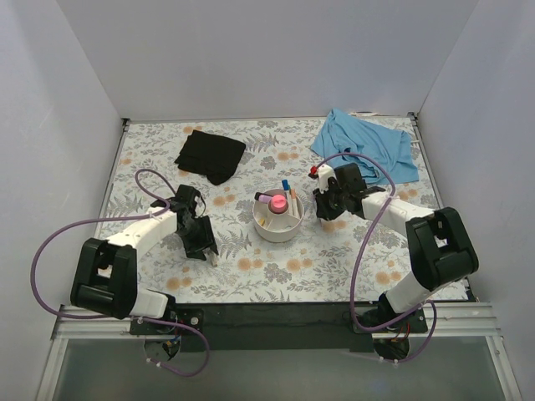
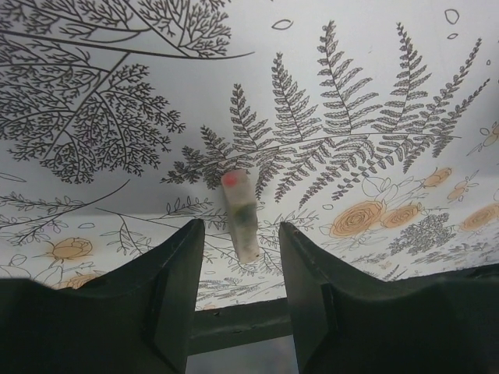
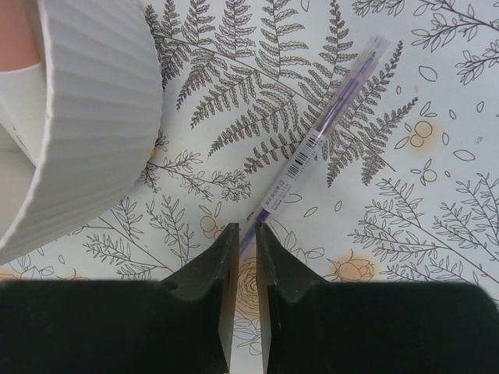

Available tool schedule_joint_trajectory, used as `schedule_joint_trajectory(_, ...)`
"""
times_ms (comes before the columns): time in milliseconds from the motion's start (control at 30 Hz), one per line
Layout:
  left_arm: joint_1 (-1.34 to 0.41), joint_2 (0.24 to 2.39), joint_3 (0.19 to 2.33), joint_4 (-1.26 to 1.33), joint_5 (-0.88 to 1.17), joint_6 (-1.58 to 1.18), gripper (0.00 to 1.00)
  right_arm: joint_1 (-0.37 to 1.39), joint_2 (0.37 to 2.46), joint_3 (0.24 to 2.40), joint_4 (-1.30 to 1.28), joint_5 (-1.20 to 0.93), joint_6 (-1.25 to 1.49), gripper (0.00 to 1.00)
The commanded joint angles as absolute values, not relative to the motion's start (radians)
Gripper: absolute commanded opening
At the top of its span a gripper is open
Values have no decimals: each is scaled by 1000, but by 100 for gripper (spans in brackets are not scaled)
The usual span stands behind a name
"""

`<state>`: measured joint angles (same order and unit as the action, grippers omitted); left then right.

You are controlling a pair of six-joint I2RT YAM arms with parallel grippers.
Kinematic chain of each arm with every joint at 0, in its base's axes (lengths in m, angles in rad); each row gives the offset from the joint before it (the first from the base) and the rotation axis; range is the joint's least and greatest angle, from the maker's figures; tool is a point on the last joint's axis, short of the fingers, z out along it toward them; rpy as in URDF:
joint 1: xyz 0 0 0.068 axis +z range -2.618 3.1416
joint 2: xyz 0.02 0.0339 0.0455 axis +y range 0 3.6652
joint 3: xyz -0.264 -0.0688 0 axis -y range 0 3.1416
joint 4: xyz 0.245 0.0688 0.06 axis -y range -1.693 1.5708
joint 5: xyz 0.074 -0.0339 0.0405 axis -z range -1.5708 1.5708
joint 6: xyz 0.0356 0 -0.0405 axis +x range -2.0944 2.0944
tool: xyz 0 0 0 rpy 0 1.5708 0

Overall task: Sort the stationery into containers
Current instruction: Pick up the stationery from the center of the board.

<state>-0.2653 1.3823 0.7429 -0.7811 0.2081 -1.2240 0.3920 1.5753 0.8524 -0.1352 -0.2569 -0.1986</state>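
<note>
The white round bowl [image 1: 277, 227] stands mid-table and holds a pink bottle [image 1: 274, 201] and capped pens [image 1: 286, 187]. Its ribbed wall also shows in the right wrist view [image 3: 93, 117]. My right gripper [image 1: 324, 210] is just right of the bowl. In its wrist view the gripper [image 3: 247, 230] is slightly open above the near end of a thin white pen with a purple tint [image 3: 320, 132], which lies slanting away up and to the right. My left gripper [image 1: 207, 249] hangs open low over the table, left of the bowl. In its wrist view the gripper [image 2: 238, 231] straddles a short white stick with a red end [image 2: 240, 212].
A flat black pouch [image 1: 210, 155] lies at the back left. A blue cloth [image 1: 368, 144] lies at the back right. A small red tip [image 1: 313, 170] is part of the right gripper. White walls enclose the floral table [image 1: 276, 276] on three sides.
</note>
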Motion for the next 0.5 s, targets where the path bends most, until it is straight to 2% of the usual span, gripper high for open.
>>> schedule_joint_trajectory(0, -296, 1393, 732, -776, 235, -1233, 40, 387, 1522, 838, -95, -261, -202, 23)
schedule_joint_trajectory(233, -296, 1437, 730, -776, 226, -1239, 32, 387, 1468, 776, -77, -268, -195, 23)
schedule_joint_trajectory(267, -296, 1440, 729, -778, 229, -1239, 20, 387, 1459, 770, -75, -267, -196, 24)
schedule_joint_trajectory(367, -290, 1450, 741, -772, 244, -1235, 2, 387, 1430, 746, -78, -259, -195, 24)
schedule_joint_trajectory(467, -287, 1450, 852, -761, 250, -1169, 0, 385, 1402, 733, -90, -249, -204, 23)
